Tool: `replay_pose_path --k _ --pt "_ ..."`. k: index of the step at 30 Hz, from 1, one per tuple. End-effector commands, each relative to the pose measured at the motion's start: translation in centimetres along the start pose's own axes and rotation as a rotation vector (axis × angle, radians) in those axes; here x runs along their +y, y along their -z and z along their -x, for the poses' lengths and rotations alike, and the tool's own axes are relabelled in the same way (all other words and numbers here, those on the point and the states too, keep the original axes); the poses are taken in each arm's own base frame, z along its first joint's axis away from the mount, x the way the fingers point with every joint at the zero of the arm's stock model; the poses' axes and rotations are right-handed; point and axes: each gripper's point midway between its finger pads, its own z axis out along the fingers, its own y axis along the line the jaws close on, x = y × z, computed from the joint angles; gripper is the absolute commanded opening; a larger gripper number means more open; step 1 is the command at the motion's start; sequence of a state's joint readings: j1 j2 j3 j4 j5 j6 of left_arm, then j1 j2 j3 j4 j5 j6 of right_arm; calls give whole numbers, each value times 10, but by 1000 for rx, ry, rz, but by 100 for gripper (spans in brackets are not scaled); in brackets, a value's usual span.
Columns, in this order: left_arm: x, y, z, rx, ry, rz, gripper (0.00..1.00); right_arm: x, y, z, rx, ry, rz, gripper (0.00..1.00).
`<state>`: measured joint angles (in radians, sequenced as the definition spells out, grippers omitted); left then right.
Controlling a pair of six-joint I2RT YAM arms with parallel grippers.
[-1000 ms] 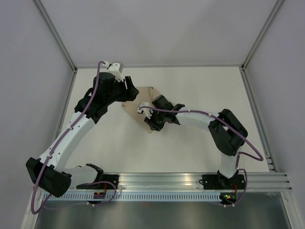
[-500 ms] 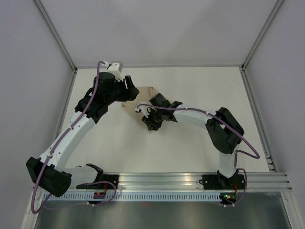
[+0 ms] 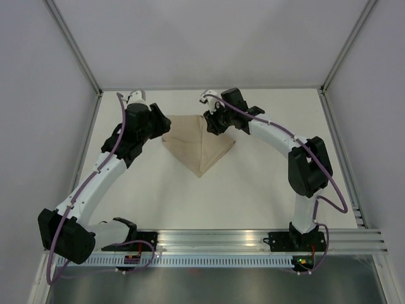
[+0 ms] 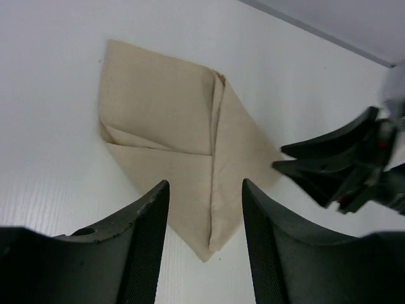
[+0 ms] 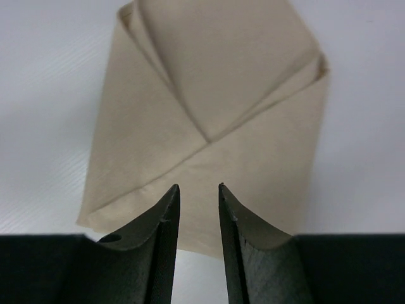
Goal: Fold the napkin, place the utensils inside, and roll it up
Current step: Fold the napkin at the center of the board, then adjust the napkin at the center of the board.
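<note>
From above, the napkin (image 3: 199,144) lies flat on the worktop (image 3: 259,190), folded into a pointed kite. The left gripper (image 3: 158,121) hovers at its left corner, the right gripper (image 3: 211,121) at its far edge. A second ago the right gripper sat over the napkin's near half; it has since pulled clear.

Left wrist: jaws well apart, empty, above the napkin's tip.

Right wrist: jaws narrowly apart, holding nothing, napkin just beyond.

Folding looks done. No utensils show, so placing and rolling remain.
</note>
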<state>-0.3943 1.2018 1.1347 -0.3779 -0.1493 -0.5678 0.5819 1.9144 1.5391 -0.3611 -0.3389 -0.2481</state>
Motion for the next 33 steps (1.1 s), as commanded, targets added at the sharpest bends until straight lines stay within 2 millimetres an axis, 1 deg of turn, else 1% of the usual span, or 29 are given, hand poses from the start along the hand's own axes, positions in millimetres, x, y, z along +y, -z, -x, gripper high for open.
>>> replay_pose_path --k 1,2,3,4,5,6,7,8,9,10,11,12,13,16,17,19,20,22,23,25,26,27,31,32,33 --pt "22 -13 2 -66 165 88 54 -55 13 19 -41 -94 -152 37" --pt "27 -17 -1 -75 191 113 52 -65 15 23 -49 -106 -169 37" --pt "37 -25 -13 -53 197 149 50 -80 14 16 -40 -137 -196 37" --pt "42 -29 -17 -50 208 171 48 -87 6 5 -14 -152 -205 36" --pt "47 -32 -22 -47 232 192 42 -94 3 0 2 -158 -218 36" --pt "59 -38 -31 -41 236 240 40 -104 3 -3 12 -164 -235 36" --pt "65 -40 -36 -43 259 265 37 -108 -7 -16 42 -176 -241 36" --pt "71 -44 -41 -40 265 288 35 -112 -9 -18 47 -179 -248 36" --pt "83 -46 -47 -44 269 333 32 -117 -11 -25 62 -188 -247 36" --pt "91 -51 -55 -34 276 367 29 -120 -18 -36 89 -199 -243 36" --pt "98 -54 -59 -35 302 394 24 -124 -19 -38 97 -204 -252 36" --pt "106 -56 -68 -23 310 420 22 -129 -20 -44 110 -212 -257 36" --pt "115 -61 -76 -11 328 454 16 -132 -23 -51 125 -220 -261 36" --pt "135 -67 -89 6 348 521 8 -145 -24 -61 147 -226 -303 36" --pt "140 -72 -98 31 345 542 6 -147 -26 -62 155 -222 -312 36" --pt "147 -77 -102 44 349 565 2 -150 -28 -71 177 -230 -318 36" --pt "154 -82 -112 74 342 588 2 -151 -27 -75 187 -233 -321 36" --pt "157 -88 -114 86 347 602 2 -154 -28 -79 189 -234 -334 36" --pt "160 -94 -119 106 344 614 2 -156 -27 -83 195 -239 -337 36" --pt "164 -101 -125 130 346 628 2 -157 -27 -85 198 -244 -339 36" --pt "163 -106 -123 136 350 623 2 -158 -27 -87 202 -247 -340 36" --pt "169 -110 -133 162 346 644 2 -157 -26 -90 210 -250 -336 36" --pt "172 -122 -142 194 359 656 2 -152 -26 -99 231 -243 -324 35" --pt "170 -125 -139 189 362 650 2 -149 -26 -108 247 -249 -317 35" --pt "172 -128 -142 200 355 655 2 -147 -24 -108 245 -245 -314 34"
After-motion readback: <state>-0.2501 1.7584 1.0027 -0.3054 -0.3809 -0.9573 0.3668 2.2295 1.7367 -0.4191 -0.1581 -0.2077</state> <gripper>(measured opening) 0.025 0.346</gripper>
